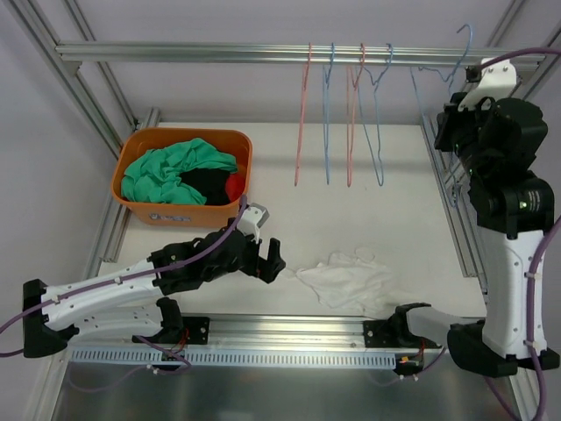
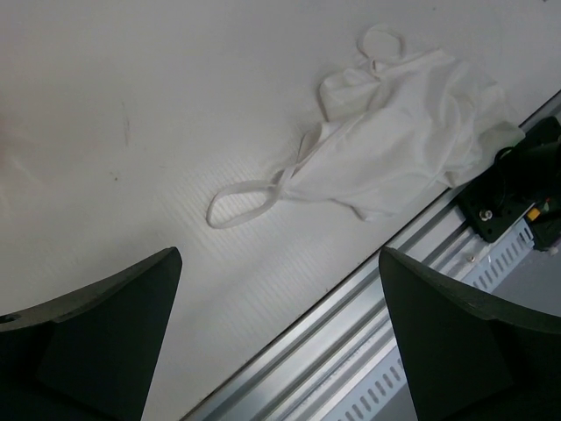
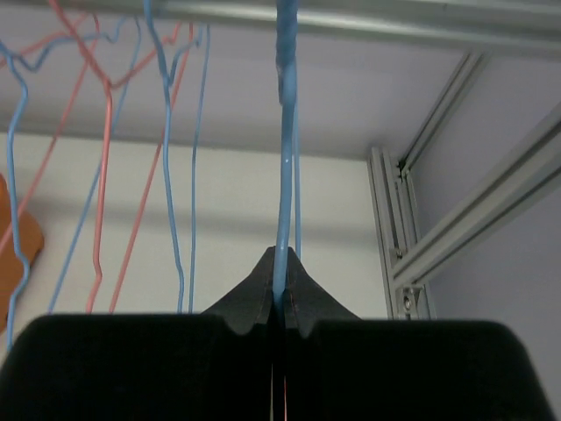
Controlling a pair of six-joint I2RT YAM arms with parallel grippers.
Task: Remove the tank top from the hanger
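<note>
Lying crumpled on the tabletop [image 1: 403, 210] near its front edge: white tank top [image 1: 346, 282], clear of every hanger. Left hand [image 1: 272, 261]: released, fingers spread, just beside the tank top. Right hand [image 3: 280, 303]: clenched on blue hanger [image 3: 286, 175] wire, raised beneath the rail [image 3: 368, 19].

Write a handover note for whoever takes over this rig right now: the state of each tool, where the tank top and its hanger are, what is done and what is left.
Left tool: open, empty, low over the table, just left of the tank top.
Right tool: shut on the wire of the blue hanger, raised up by the rail.
Tank top: white, crumpled on the table near the front edge, touching no hanger.
Done: the top is off the hanger.
Left: probably only to let go of the hanger. Whether it is hooked on the rail cannot be told.
</note>
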